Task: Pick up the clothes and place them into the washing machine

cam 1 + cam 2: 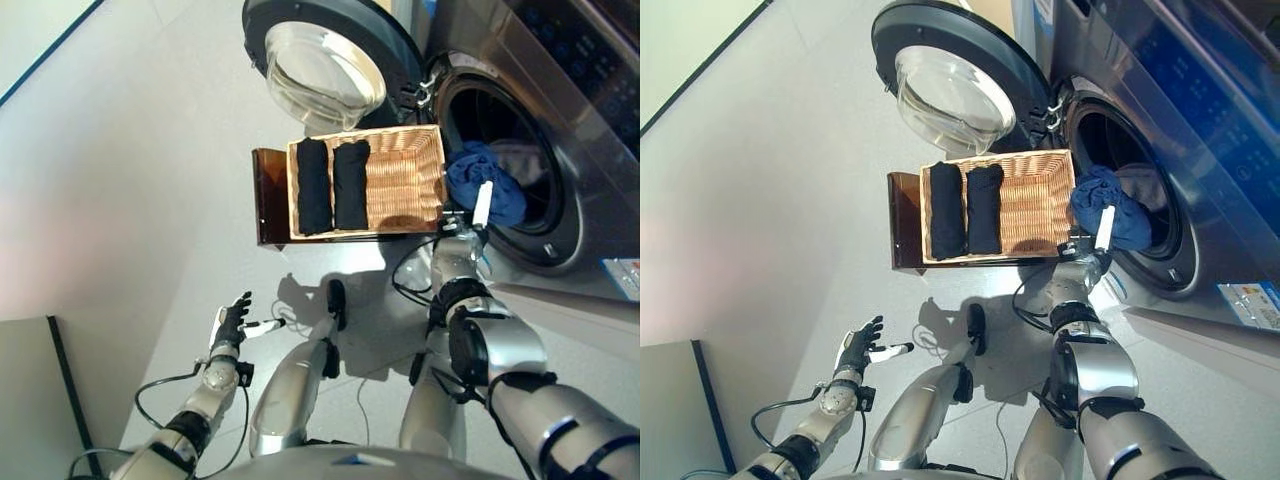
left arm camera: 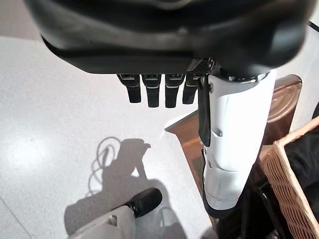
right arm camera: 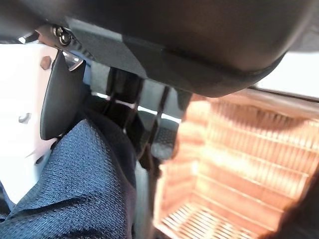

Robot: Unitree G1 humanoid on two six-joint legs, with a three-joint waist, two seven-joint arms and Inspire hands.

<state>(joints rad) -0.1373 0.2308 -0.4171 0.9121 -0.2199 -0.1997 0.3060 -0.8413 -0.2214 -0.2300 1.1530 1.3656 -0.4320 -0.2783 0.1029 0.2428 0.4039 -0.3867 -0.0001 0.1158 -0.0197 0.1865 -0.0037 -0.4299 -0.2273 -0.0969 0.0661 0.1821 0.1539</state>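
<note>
My right hand (image 1: 470, 232) pinches the blue garment (image 1: 487, 180) between thumb and curled fingers at the washing machine (image 1: 590, 120) door opening, so I judge this the loading step; next I must push the cloth deeper into the drum and let go. Two dark folded clothes (image 1: 332, 184) wait in the wicker basket (image 1: 405, 180), and my left hand (image 1: 233, 322) hangs low, fingers relaxed and empty. The drum's depth is hidden from me.

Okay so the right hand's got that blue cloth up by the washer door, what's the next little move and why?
Probably push the right hand further into the drum before letting go: the blue cloth it grips hangs over the opening's rim, only partly inside.
</note>
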